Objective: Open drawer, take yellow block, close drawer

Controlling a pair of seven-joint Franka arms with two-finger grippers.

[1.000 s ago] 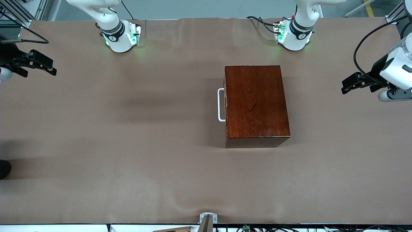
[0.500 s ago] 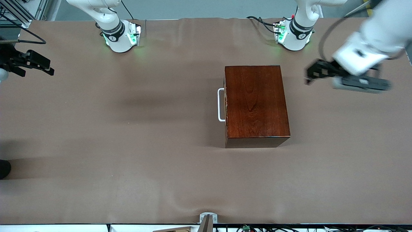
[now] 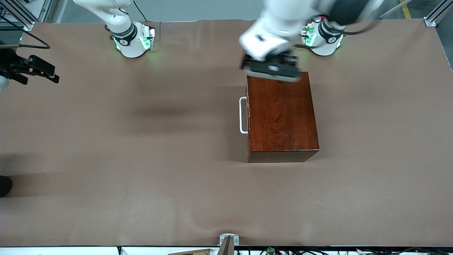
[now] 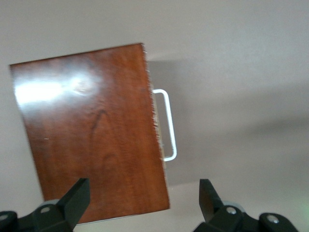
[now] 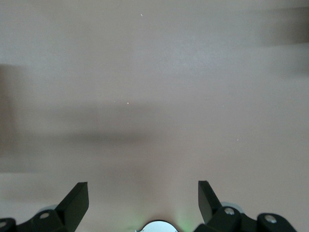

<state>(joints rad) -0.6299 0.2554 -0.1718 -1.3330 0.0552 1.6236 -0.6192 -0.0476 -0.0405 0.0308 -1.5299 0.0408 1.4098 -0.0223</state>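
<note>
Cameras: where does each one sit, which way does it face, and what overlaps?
Front: high across the table, facing the arm bases; shows the box, its shut drawer's handle, left gripper over the box's edge nearest the bases, right gripper waiting at the right arm's end of the table.
Left wrist: looks down at the box and handle past its own open fingers.
Right wrist: looks down at bare table; its own open fingers show.
Shared: front and left wrist both see box and handle.

A brown table cover [image 3: 141, 148] spreads smooth across the table, with a small grey bracket [image 3: 228, 240] at its six o'clock edge.
</note>
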